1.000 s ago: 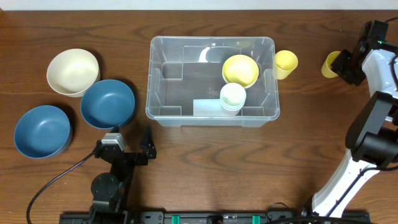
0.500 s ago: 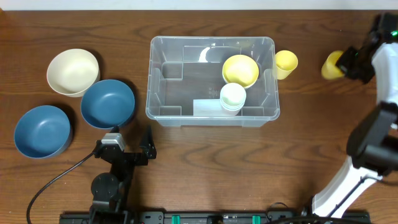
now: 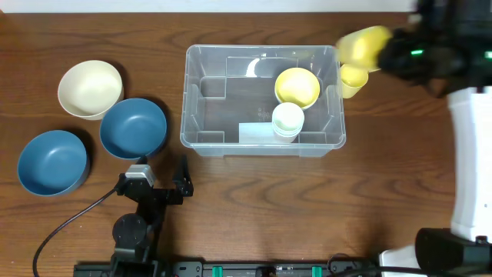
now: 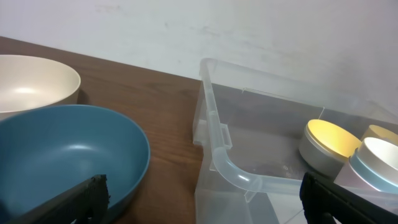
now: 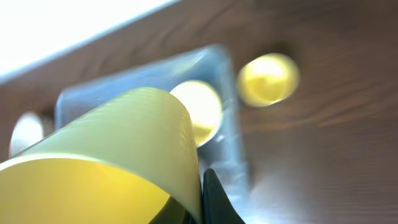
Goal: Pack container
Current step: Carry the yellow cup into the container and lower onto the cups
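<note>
Overhead: the clear container (image 3: 223,111) sits mid-surface (image 3: 254,208); a yellow bowl (image 3: 297,86) lies at its right end, with a pale cup (image 3: 288,119) just in front of it. The right fingers (image 3: 388,51) are blurred and grasp a yellow cup (image 3: 363,45) in the air over the container's far right corner. A second yellow cup (image 3: 354,79) stands on the surface just outside the right wall. A cream bowl (image 3: 91,89) and two blue bowls (image 3: 133,128) (image 3: 52,161) lie to the left, apart from the container. The left fingers (image 3: 157,183) are near the front edge, spread and empty.

Left wrist: the left fingers' dark tips show at both lower corners, wide apart; a blue bowl (image 4: 68,155) is close, and the container's rounded corner (image 4: 217,143) is beside it.

Right wrist: the yellow cup (image 5: 112,149) fills the lower left, clamped, with one dark finger (image 5: 214,199) against its side; below it, blurred, lie the container (image 5: 233,149), the yellow bowl (image 5: 199,106) and the second yellow cup (image 5: 268,79).
</note>
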You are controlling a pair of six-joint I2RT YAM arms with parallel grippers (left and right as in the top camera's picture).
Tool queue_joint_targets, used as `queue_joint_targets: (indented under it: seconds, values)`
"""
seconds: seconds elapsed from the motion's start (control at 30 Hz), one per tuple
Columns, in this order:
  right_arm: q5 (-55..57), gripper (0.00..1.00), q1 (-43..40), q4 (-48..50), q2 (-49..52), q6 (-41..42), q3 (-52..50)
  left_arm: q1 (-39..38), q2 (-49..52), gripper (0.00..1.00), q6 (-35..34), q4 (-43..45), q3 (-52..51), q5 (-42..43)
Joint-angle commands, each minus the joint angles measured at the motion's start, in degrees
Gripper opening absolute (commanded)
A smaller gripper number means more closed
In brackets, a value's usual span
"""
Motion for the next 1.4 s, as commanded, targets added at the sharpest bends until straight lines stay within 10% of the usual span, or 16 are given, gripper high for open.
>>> queue_joint_targets:
  seconds: [0.0, 0.8, 1.0, 1.37]
  values:
    - [3.85, 0.02, 6.86, -0.68, 1.81, -1.33, -1.25, 0.35, -0.35, 0.98, 1.16, -2.10, -0.92, -0.17]
    - [10.58, 0.04, 19.43, 6.88, 5.70, -0.11, -25.00, 0.35, -0.35, 0.98, 1.16, -2.10, -0.92, -0.17]
    - [8.83, 0.70, 20.11, 9.81, 5.62, -2.69, -27.12, 0.35, -0.35, 0.98, 1.16, -2.10, -0.92, -0.17]
    - [12.13, 0.74, 18.75, 9.27, 5.09, -3.30, -16.35, 0.35, -0.35, 0.98, 1.16, -2.10, -0.92, -0.17]
